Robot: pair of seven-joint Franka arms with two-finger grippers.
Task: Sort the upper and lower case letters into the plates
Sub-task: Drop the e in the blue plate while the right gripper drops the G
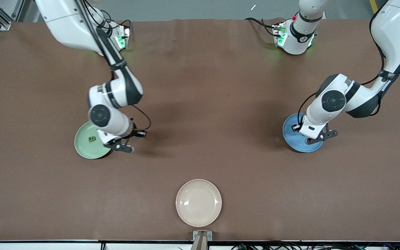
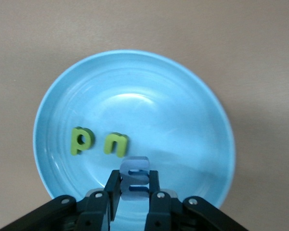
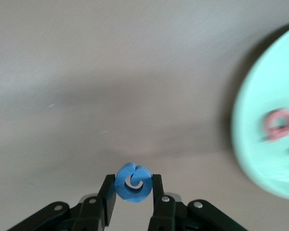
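Brown-papered bench [image 1: 200,104]; my left claw [image 2: 134,192] pinching a pale blue letter [image 2: 135,179] over the blue plate [image 2: 192,110], my right claw [image 3: 133,192] pinching a blue letter [image 3: 133,183] beside the mint green plate [image 3: 260,144].

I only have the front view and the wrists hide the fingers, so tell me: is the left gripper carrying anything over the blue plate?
Observer: Yes. The left gripper is shut on a pale blue letter over the blue plate.
Operator: Is anything lying in that plate?
Observer: Two green letters, a p and an n, lie in it side by side.
Operator: And the right gripper?
Observer: The right gripper is shut on a round blue letter, over the table beside the mint green plate.
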